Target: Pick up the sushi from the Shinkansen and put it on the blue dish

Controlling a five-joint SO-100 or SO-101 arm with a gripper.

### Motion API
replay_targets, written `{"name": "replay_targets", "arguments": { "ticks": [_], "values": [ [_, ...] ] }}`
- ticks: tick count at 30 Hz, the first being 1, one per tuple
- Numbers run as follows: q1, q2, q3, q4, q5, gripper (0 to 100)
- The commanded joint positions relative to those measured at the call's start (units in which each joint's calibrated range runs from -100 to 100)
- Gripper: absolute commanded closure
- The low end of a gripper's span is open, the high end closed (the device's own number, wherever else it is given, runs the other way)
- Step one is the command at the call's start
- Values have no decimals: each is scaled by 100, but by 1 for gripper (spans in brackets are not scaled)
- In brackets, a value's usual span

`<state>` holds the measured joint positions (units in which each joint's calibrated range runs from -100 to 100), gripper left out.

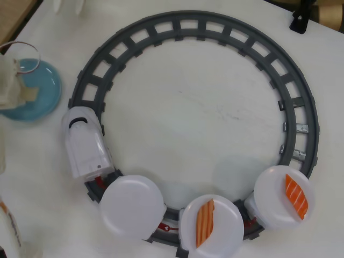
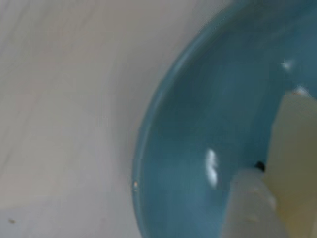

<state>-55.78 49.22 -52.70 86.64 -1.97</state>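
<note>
The hand [image 1: 21, 94] hung over the blue dish [image 1: 45, 88] at the left edge of the overhead view, well away from the Shinkansen [image 1: 86, 148] on its grey track [image 1: 215, 27]. A pale block, which I took for the sushi [image 1: 29, 95], sat right at the fingertips above the dish; whether the fingers pinched it or had let go, I could not tell. In the wrist view the dish [image 2: 198, 124] filled most of the picture, with a cream shape at the right edge that was probably the sushi [image 2: 297, 148], low over the glaze.

The step in hand looked like the setting-down. To do it well, the hand should lower until the block rested flat on the dish's floor, inside the rim, then spread gently and lift straight up so nothing tipped or dragged. The plate behind the engine [image 1: 131, 207] stood bare, while two salmon pieces [image 1: 205, 221] rode the other plates and needed no touching.
</note>
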Motion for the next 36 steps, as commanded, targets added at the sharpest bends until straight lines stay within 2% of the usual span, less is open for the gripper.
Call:
{"name": "replay_targets", "arguments": {
  "ticks": [1, 5, 11, 15, 19, 25, 29, 36],
  "values": [
    [-38, -40, -357, -74, 40, 96],
    [-91, -24, -357, -65, 71, 94],
    [-100, -57, -357, -40, 45, 80],
    [-108, -115, -357, 28, 40, 74],
    [-100, -115, -717, 359, 29, 73],
    [-56, -73, -2079, 1166, 29, 73],
    [-20, -140, -2530, 1260, 40, 74],
    [-100, -1077, -1727, 1268, -65, 74]
  ]
}}
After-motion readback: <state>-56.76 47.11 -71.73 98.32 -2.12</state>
